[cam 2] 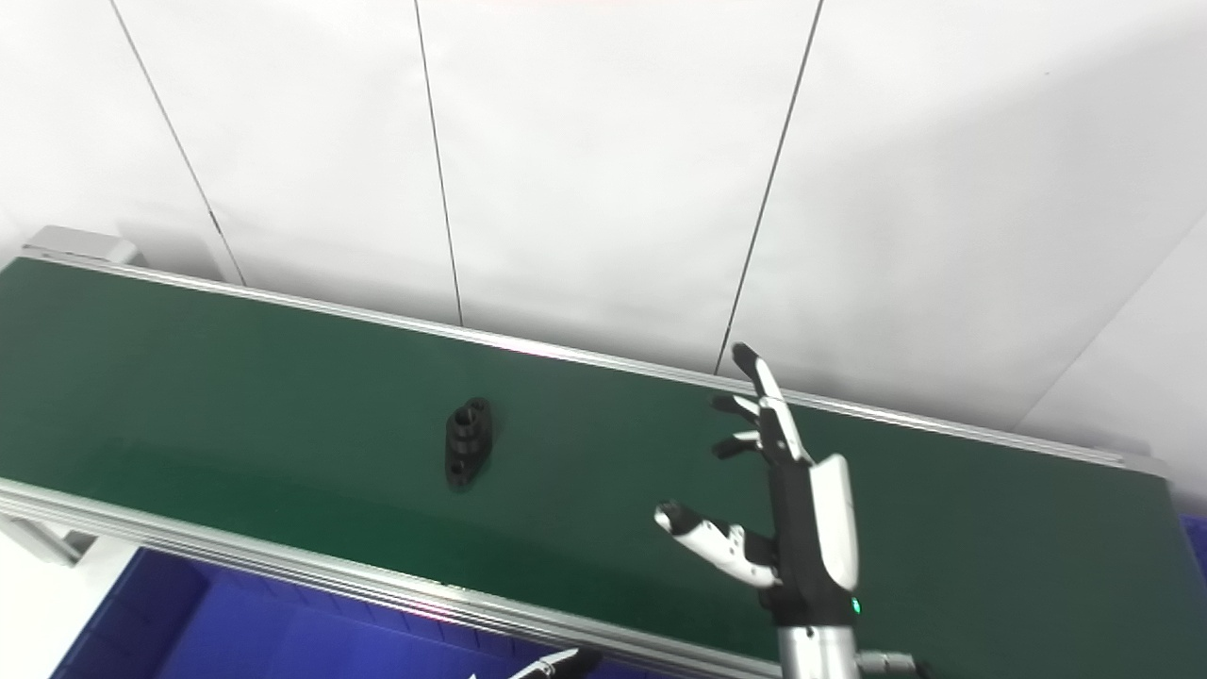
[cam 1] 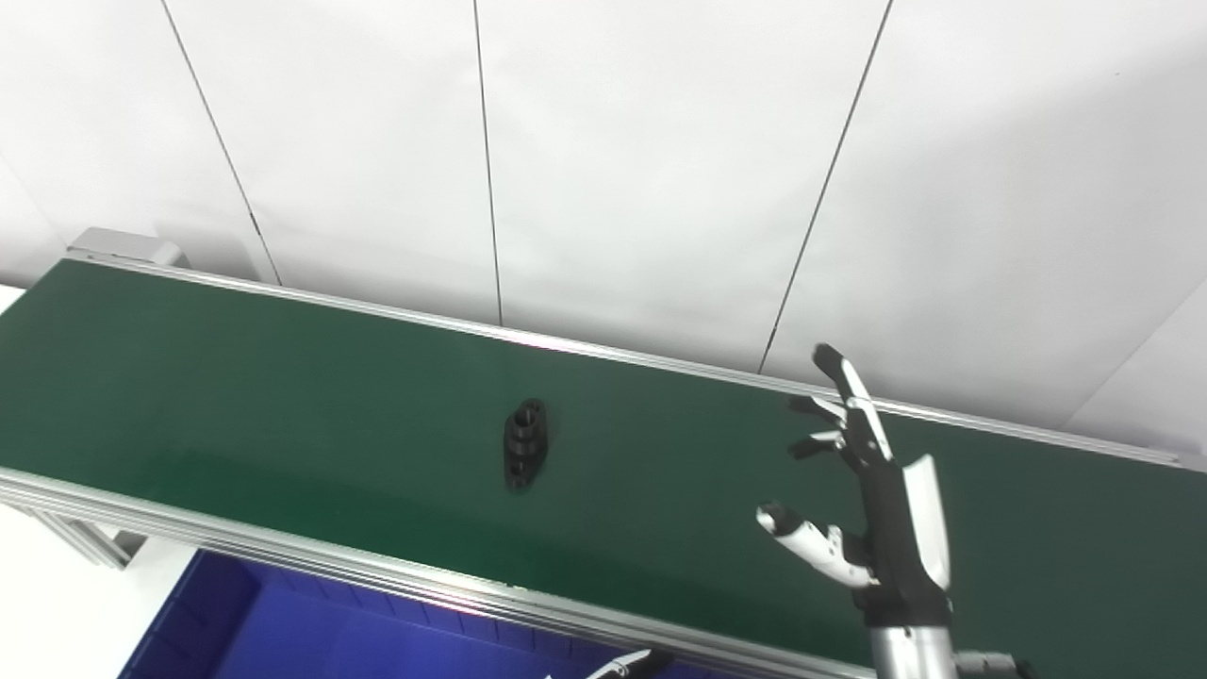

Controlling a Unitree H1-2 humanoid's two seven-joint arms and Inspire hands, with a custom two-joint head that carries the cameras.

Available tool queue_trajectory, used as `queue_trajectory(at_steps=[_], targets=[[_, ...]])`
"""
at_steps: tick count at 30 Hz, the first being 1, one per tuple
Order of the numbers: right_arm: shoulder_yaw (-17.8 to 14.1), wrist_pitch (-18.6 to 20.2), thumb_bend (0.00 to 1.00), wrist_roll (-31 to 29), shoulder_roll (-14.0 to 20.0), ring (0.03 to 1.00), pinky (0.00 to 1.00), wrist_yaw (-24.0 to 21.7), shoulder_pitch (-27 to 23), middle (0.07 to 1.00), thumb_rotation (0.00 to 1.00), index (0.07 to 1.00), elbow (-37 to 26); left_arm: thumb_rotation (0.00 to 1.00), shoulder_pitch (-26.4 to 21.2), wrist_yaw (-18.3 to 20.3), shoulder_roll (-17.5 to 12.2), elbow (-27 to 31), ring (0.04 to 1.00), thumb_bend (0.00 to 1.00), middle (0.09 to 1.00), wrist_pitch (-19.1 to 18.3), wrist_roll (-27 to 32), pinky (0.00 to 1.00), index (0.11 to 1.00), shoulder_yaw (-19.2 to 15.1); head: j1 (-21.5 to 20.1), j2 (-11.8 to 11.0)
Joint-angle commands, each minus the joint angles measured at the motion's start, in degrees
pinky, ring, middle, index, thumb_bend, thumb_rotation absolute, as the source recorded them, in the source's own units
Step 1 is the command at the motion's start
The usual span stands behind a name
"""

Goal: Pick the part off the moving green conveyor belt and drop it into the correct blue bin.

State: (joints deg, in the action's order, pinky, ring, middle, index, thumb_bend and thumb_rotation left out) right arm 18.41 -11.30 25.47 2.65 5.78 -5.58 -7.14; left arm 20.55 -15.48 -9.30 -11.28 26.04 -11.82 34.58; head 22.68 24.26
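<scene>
The right hand is raised over the green belt, fingers stretched upward and spread apart, the thumb stuck out to the side toward the part. It holds nothing and touches nothing; it appears to hover above the belt surface rather than rest on it. Only a sliver of the left hand shows at the bottom edge of both views, below the belt's near rail, and I cannot tell whether its fingers are apart or together.

Well apart from the right hand, toward the left end, the part lies on the belt about midway between the near and far rails. It is a small black piece, roughly oval with a raised collar and a hole near one end, lying free with nothing else near it.

Below the near rail, a blue bin sits at the lower left; only its inner wall and floor show. A hint of blue at the far right edge of the right eye view may be a second bin, too little to be sure.

By my reading, the step in hand is the wait before the pick. The next move calls for timing: the spread hand should come down around the part, then close across its narrow width without knocking it off line.
</scene>
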Motion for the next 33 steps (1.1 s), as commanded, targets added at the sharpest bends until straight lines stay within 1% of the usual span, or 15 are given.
queue_trajectory(at_steps=[1, 3, 6, 9, 11, 14, 16, 21, 24, 27, 29, 31, 33], targets=[[-0.41, 2.05, 0.88, 1.32, -1.81, 0.734, 0.54, -0.65, -2.91, 0.898, 0.85, 0.934, -0.65, 0.94, -0.18, -0.66, 0.11, 0.19, 0.885, 1.00, 0.887, 0.89, -0.33, 0.85, 0.857, 0.51, -0.07, 0.04], [-0.40, 4.47, 0.88, 3.34, -2.87, 0.711, 0.52, -0.88, -3.74, 0.885, 0.85, 0.926, -0.56, 0.94, -0.19, -0.51, 0.19, 0.15, 0.887, 1.00, 0.889, 0.89, -0.28, 0.84, 0.857, 0.34, -0.23, -0.01], [-0.15, 8.55, 0.87, 7.07, -5.08, 0.637, 0.46, -0.53, -4.48, 0.848, 0.86, 0.915, -0.35, 0.94, -0.37, -0.39, 0.21, 0.08, 0.890, 1.00, 0.894, 0.89, -0.18, 0.84, 0.861, 0.37, -0.16, -0.02], [0.14, 11.58, 0.86, 9.86, -7.57, 0.617, 0.47, 0.52, -4.94, 0.814, 0.85, 0.907, 0.88, 0.94, -0.58, -0.28, 0.39, -0.11, 0.894, 1.00, 0.898, 0.89, 0.20, 0.85, 0.866, 0.34, -0.08, -0.12], [0.24, 12.38, 0.83, 10.57, -8.59, 0.642, 0.50, 0.67, -5.13, 0.814, 0.81, 0.916, 1.61, 0.94, -0.67, -0.45, 0.51, -0.22, 0.887, 1.00, 0.896, 0.89, 0.03, 0.85, 0.865, 0.28, -0.14, -0.18], [0.50, 13.48, 0.82, 12.04, -9.85, 0.648, 0.51, 1.10, -5.70, 0.813, 0.80, 0.917, 3.43, 0.94, -0.73, -0.34, 0.63, -0.32, 0.889, 1.00, 0.896, 0.89, -0.05, 0.84, 0.866, 0.16, -0.19, -0.23], [0.56, 13.54, 0.81, 12.19, -10.27, 0.646, 0.51, 1.03, -6.06, 0.813, 0.78, 0.917, 4.64, 0.95, -0.86, -0.60, 0.72, -0.52, 0.888, 1.00, 0.895, 0.89, -0.35, 0.84, 0.866, 0.19, -0.17, -0.27], [0.73, 13.40, 0.82, 11.72, -10.48, 0.659, 0.52, 0.44, -6.93, 0.827, 0.77, 0.918, 6.76, 0.94, -1.22, -0.83, 0.93, -0.90, 0.885, 1.00, 0.891, 0.89, -0.15, 0.85, 0.864, 0.45, 0.17, -0.24], [1.06, 12.69, 0.83, 11.74, -9.74, 0.673, 0.53, 0.06, -7.78, 0.835, 0.78, 0.920, 8.08, 0.94, -1.34, -1.06, 0.94, -1.02, 0.886, 1.00, 0.891, 0.89, -0.13, 0.86, 0.864, 0.62, 0.29, -0.22], [1.89, 12.17, 0.84, 12.55, -8.27, 0.720, 0.57, -0.98, -9.27, 0.862, 0.79, 0.924, 9.19, 0.94, -1.54, -1.37, 0.87, -1.16, 0.884, 1.00, 0.887, 0.89, -0.19, 0.86, 0.862, 0.90, 0.36, -0.16], [2.77, 12.16, 0.85, 13.57, -6.99, 0.771, 0.61, -1.94, -10.67, 0.879, 0.81, 0.925, 9.91, 0.93, -1.64, -1.42, 0.90, -1.24, 0.886, 1.00, 0.887, 0.89, 0.02, 0.87, 0.862, 1.04, 0.45, -0.23], [3.66, 11.86, 0.85, 14.11, -5.76, 0.783, 0.62, -2.95, -12.18, 0.881, 0.81, 0.925, 10.65, 0.93, -1.70, -1.17, 0.94, -1.30, 0.889, 1.00, 0.888, 0.89, 0.40, 0.88, 0.863, 1.11, 0.56, -0.24], [4.71, 11.11, 0.85, 14.34, -4.40, 0.783, 0.63, -4.36, -14.00, 0.879, 0.83, 0.927, 11.57, 0.93, -1.68, -0.99, 1.05, -1.29, 0.890, 1.00, 0.888, 0.89, 0.64, 0.85, 0.862, 1.05, 0.64, -0.21]])
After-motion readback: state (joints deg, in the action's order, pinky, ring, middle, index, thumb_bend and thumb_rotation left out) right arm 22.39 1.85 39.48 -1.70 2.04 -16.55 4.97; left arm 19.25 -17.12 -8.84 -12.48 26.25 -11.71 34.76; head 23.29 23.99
